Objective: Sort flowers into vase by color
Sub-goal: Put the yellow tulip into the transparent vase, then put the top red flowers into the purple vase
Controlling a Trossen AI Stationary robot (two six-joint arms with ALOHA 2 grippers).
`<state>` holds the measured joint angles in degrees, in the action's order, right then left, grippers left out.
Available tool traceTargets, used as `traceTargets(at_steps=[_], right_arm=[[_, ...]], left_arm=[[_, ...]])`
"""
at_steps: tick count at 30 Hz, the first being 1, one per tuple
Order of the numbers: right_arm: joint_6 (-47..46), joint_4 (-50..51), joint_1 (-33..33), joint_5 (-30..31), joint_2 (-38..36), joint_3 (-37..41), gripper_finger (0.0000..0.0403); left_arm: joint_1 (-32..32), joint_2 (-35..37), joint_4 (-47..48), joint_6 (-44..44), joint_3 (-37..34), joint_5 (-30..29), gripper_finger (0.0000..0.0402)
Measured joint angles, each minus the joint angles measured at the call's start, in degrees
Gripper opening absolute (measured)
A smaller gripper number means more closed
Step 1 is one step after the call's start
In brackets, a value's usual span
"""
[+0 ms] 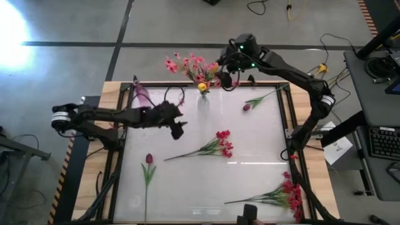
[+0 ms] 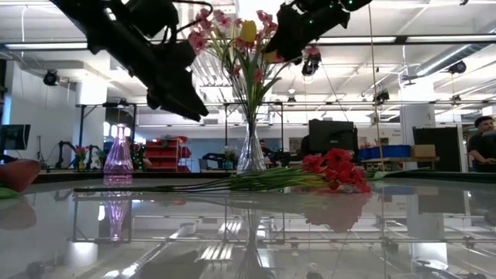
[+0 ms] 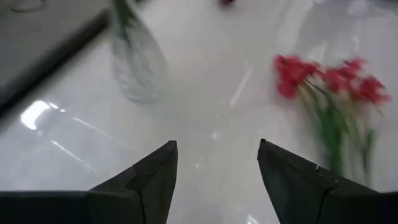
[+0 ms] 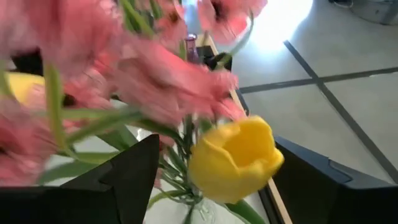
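A clear glass vase stands near the table's far edge. It holds pink blossom sprays and a yellow bud. My right gripper hovers open at the bouquet's right side, with a second yellow bud between its fingers in the right wrist view. My left gripper is open above the table, between the clear vase and a red spray lying flat. A purple vase stands empty at the far left. My right gripper has its two fingers on either side of the yellow bud's head, high up among the pink blossoms. I cannot tell whether either finger touches the bud. The bud's stem runs down toward the clear vase.
More flowers lie on the glossy white tabletop: a red spray in the middle, a dark-red bud near the left, another dark-red bud at the far right, and a red spray at the near right corner. A black frame rims the table.
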<state>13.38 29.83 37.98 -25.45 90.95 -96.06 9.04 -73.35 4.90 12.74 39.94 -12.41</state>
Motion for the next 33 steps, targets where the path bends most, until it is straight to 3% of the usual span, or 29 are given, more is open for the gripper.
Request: traceTargets(at_steps=[3, 8, 16, 27, 33], right_arm=[[-0.76, 0.92, -0.02, 0.35, -1.07, -0.60, 0.0300], [-1.74, 5.23, 0.00, 9.53, -3.84, -1.20, 0.0316], [-4.18, 10.35, -0.89, 16.96, -11.55, -1.22, 0.0320], [-14.48, 25.94, -8.43, 26.32, -22.15, -1.20, 0.0311], [-22.30, 35.76, -15.24, 32.82, -27.01, -1.17, 0.0301]], left_arm=[[-4.62, -1.10, 1.18, 2.82, 0.00, -0.09, 0.0208], [-13.33, -3.21, 0.85, 8.78, 0.00, -2.37, 0.0208], [-21.94, -10.77, -2.98, 14.16, 1.84, -3.42, 0.0208], [-19.21, -32.68, 4.70, 12.82, 20.09, -1.79, 0.0208], [-17.36, -38.75, 5.32, 9.26, 26.00, -1.68, 0.0207]])
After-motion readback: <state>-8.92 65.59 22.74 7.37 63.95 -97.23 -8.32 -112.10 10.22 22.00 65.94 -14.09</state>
